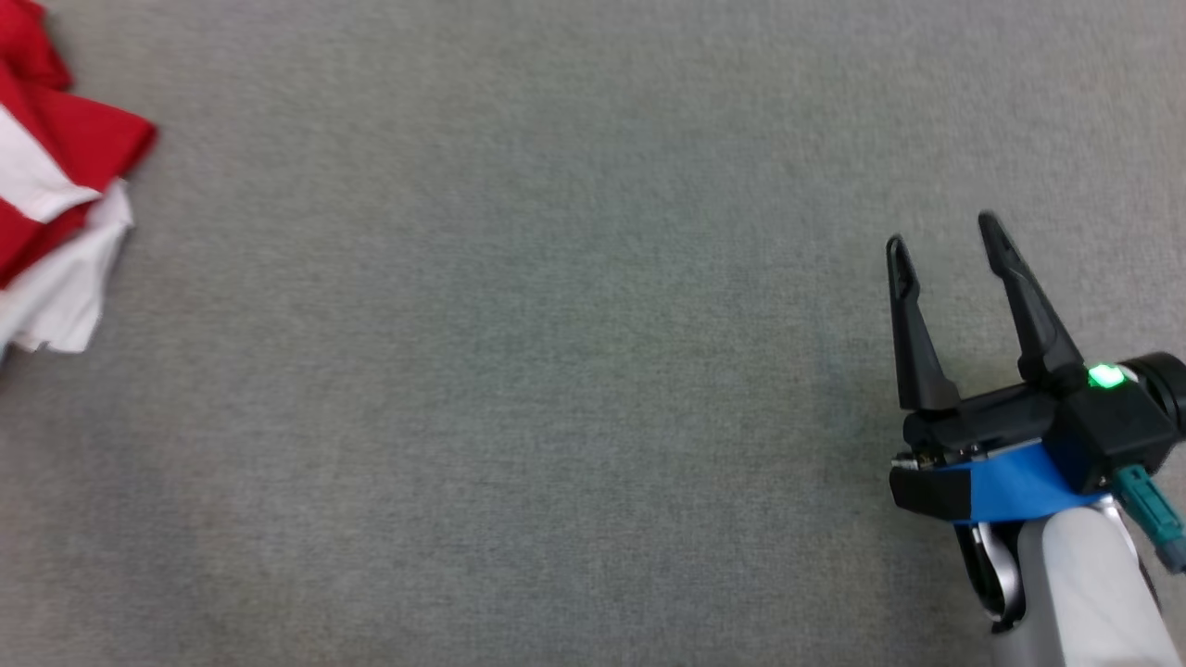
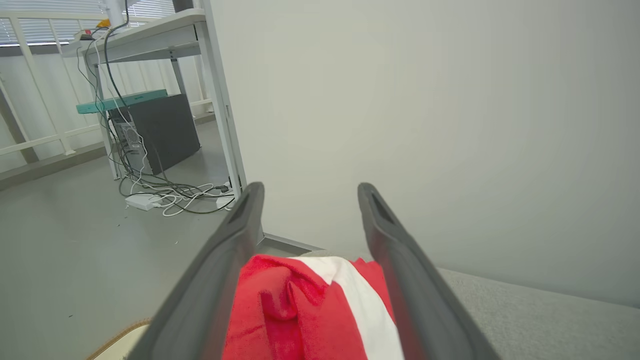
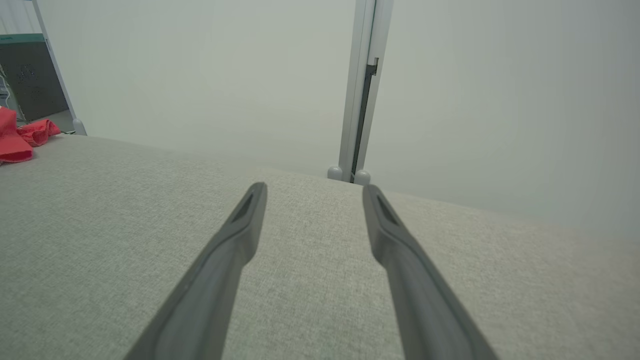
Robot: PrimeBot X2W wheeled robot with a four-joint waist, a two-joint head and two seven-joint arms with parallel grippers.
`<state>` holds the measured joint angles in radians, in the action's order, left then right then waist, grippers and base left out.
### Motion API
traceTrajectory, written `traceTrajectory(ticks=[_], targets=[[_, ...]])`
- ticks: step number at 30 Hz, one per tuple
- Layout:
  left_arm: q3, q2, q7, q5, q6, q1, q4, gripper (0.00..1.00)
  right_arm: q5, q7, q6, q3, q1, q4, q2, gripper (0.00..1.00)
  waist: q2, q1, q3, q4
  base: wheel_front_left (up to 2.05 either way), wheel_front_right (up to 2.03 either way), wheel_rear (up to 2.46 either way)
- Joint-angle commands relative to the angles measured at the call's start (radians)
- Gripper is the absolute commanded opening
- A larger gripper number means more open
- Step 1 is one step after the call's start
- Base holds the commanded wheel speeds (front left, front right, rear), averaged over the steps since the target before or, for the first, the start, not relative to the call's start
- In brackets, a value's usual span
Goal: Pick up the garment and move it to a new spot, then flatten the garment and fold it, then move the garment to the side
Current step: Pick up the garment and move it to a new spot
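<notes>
lying bunched at the left edge of the grey fabric surface (image 1: 519, 371), the red and white garment (image 1: 65, 157) sat well apart from the right gripper (image 1: 943, 233), which was spread wide and empty. the left gripper (image 2: 310, 189) hung over the garment, jaws wide, clamping nothing.

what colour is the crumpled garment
The crumpled garment is red with white bands, clearest in the head view.
</notes>
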<state>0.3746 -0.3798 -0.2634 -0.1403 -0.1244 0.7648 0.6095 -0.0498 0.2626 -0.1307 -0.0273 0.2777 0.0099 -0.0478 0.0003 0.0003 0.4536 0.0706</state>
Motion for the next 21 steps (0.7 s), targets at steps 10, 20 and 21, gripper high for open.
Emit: traceTrajectory(ticks=[10, 20, 21], targets=[[-0.104, -0.129, 0.069, 0.049, -0.005, 0.165, 0.380, 1.00, -0.019, 0.003, 0.000, 0.003, -0.007, -0.089, -0.005, 1.00, -0.0003, -0.0003, 0.088, -0.063, 0.00, 0.00, 0.00], [-0.178, -0.130, 0.270, 0.023, -0.006, 0.252, 0.587, 1.00, -0.027, 0.003, 0.000, 0.007, -0.012, -0.108, -0.005, 1.00, -0.0003, -0.0003, 0.099, -0.060, 0.00, 0.00, 0.00], [-0.182, -0.125, 0.300, 0.020, -0.006, 0.257, 0.606, 1.00, -0.028, 0.003, 0.000, 0.006, -0.013, -0.108, -0.004, 1.00, -0.0003, -0.0003, 0.099, -0.057, 0.00, 0.00, 0.00]])
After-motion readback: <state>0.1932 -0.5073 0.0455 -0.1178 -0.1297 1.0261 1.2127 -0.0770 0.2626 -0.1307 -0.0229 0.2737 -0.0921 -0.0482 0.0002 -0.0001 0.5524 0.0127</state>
